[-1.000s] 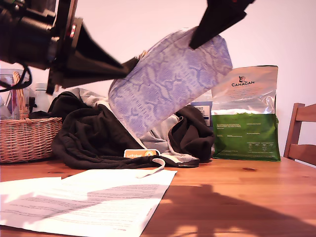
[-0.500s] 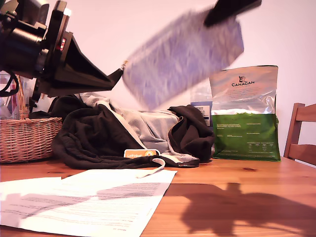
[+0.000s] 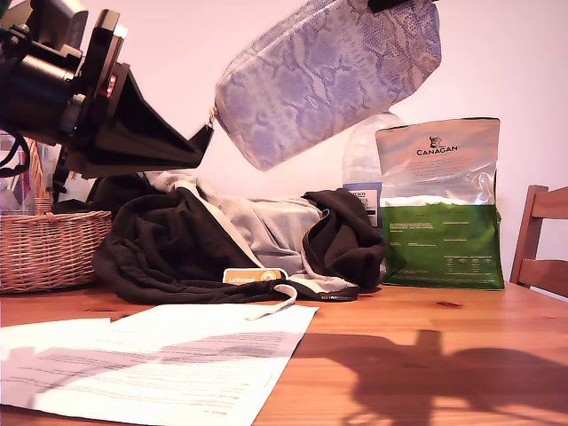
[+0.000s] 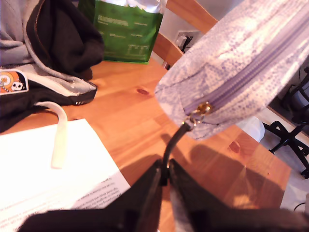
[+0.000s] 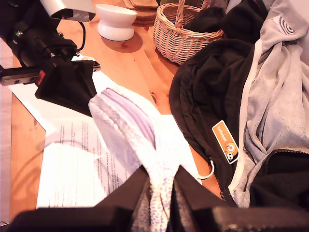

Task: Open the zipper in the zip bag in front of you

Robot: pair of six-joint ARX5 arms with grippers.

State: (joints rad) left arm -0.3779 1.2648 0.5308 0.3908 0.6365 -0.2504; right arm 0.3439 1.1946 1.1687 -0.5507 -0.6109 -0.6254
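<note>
The lilac-and-white snakeskin zip bag (image 3: 328,80) hangs tilted in the air above the table, stretched between both grippers. My first gripper (image 3: 206,133) comes in from the exterior view's left and is shut on the dark pull tab (image 4: 174,145) at the bag's lower end. The purple zipper (image 4: 251,72) runs along the bag's edge from a gold slider and looks shut. My second gripper (image 5: 159,193) is shut on the fabric of the bag's (image 5: 130,125) higher end. In the exterior view only its tip (image 3: 390,3) shows at the top edge.
Under the bag lies a heap of dark and grey clothing (image 3: 177,240). A wicker basket (image 3: 44,248) stands at the exterior view's left, a green-and-silver Canagan bag (image 3: 439,204) and a chair (image 3: 541,240) at its right. Printed sheets (image 3: 151,364) lie on the wooden table.
The bag has been lifted higher and drawn toward the exterior view's right. The second gripper has risen almost out of the picture. The first gripper keeps hold of the pull tab.
</note>
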